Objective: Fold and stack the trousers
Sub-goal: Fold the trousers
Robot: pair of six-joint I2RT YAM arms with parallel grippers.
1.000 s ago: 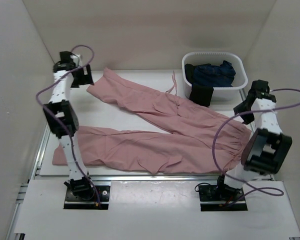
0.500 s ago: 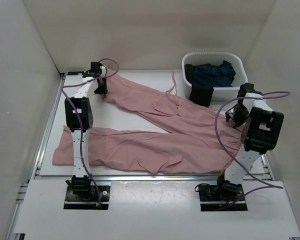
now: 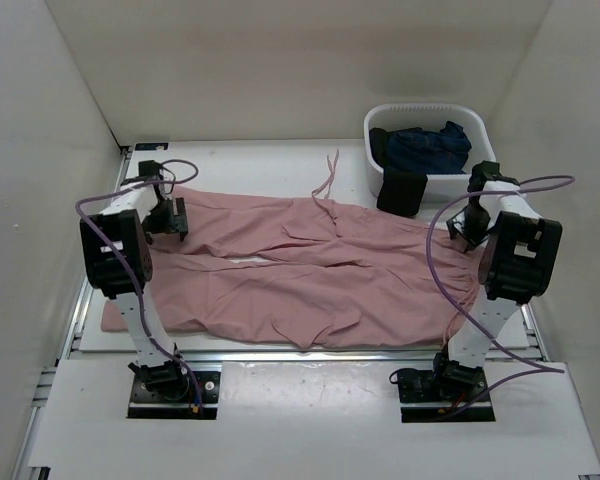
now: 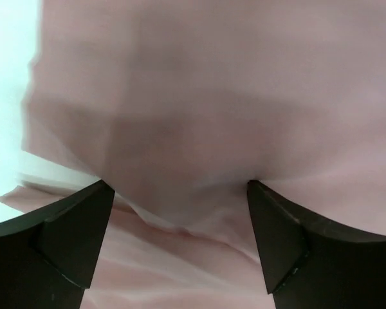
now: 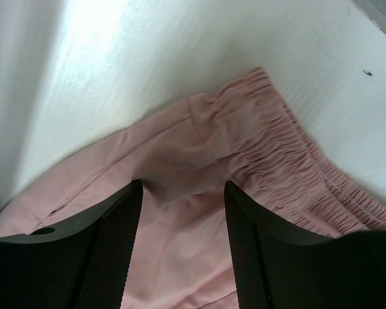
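Observation:
The dusty-pink trousers lie across the white table, legs to the left and gathered waist to the right. The far leg lies drawn close alongside the near leg. My left gripper is at the far leg's hem. In the left wrist view pink fabric lies below its open fingers. My right gripper is at the far corner of the waist. In the right wrist view its jaws are open above fabric beside the elastic waistband.
A white basket at the back right holds a dark blue garment, with a black cloth hanging over its front. The drawstring trails toward the back. White walls enclose the table on three sides.
My left gripper has moved from the back of the table toward me, bringing the far leg's hem with it, so the two legs have closed together. My right gripper shifted slightly down to the waist corner.

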